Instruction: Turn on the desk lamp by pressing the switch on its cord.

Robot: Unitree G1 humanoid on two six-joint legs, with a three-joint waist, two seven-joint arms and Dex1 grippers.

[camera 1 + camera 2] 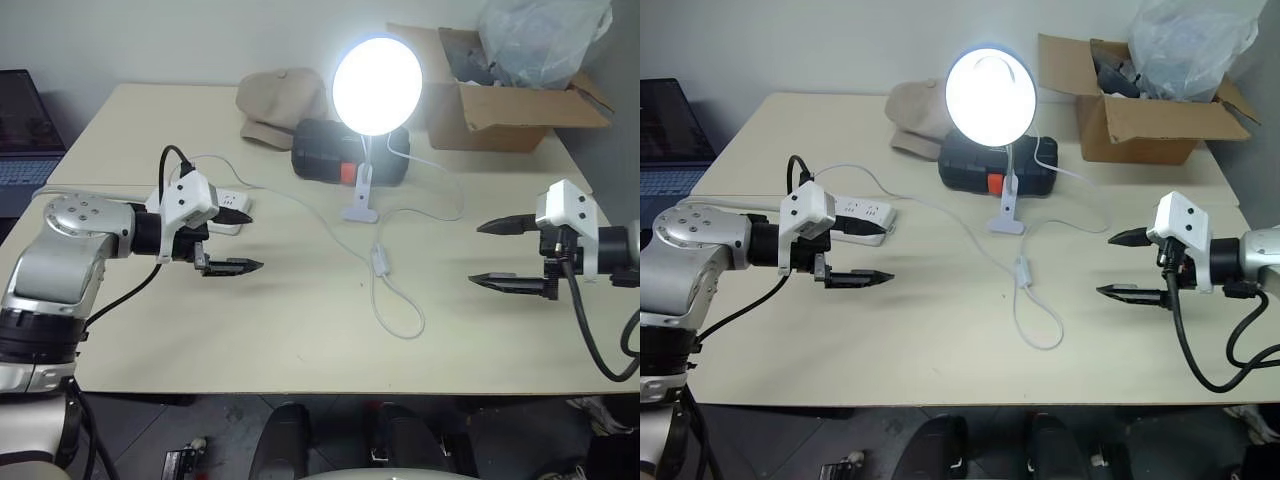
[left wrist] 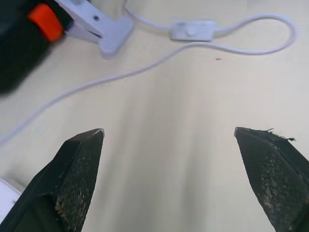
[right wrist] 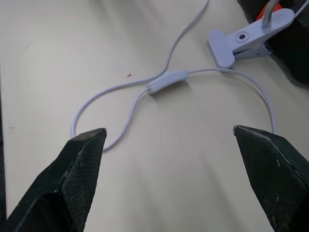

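the desk lamp stands lit on its white clip base near the middle of the table, in front of a black case. its cord loops toward me, with the switch lying flat on the table just below the clip. my left gripper hovers to the left, fingers spread wide and holding nothing. my right gripper hovers to the right, fingers also apart and empty. both are well apart from the switch

Spread fingers, looped cord, switch, clip base
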